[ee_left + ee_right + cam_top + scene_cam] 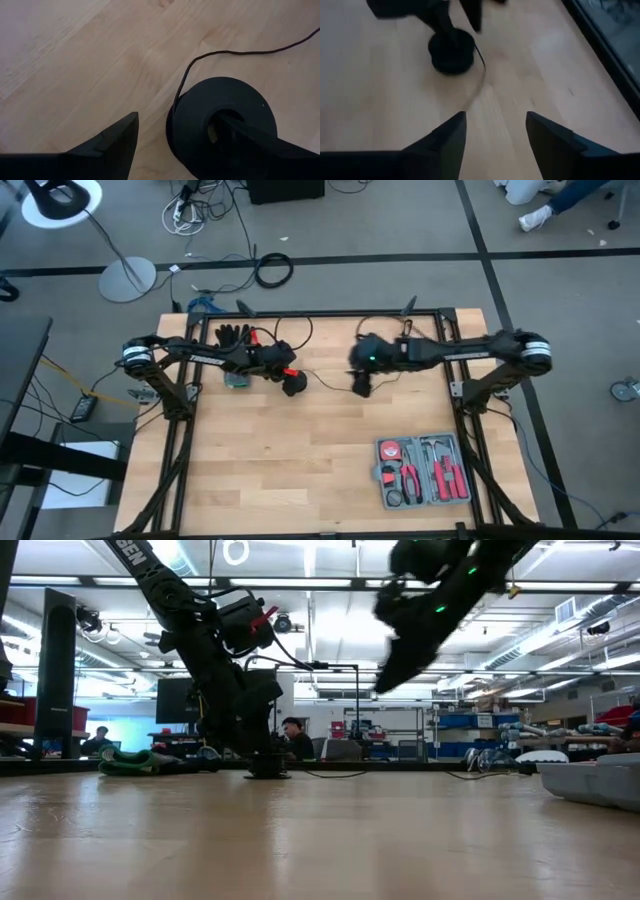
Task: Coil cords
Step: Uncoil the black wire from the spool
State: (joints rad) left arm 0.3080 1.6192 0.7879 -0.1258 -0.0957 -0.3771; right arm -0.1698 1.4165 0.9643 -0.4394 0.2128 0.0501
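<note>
Left gripper [291,383] splayed over disc [222,117]; right gripper [495,145] raised, open.

Lab: shelving [470,725], monitors [175,700], floor cables [272,270].

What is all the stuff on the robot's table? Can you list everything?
Disc: one, black, round, on the wood at the table's back middle, under the left gripper.
Wire: one, thin, black, running from the disc across the wood.
Glove: one, black, at the back left of the table.
Tool case: one, grey, open, red-handled tools inside, front right of the table.
Table: one, light wood, black frame.
Left gripper: one, dark, jaws open, one finger poking into the disc's middle hole.
Right gripper: one, dark, jaws open, in the air, holding nothing.
</note>
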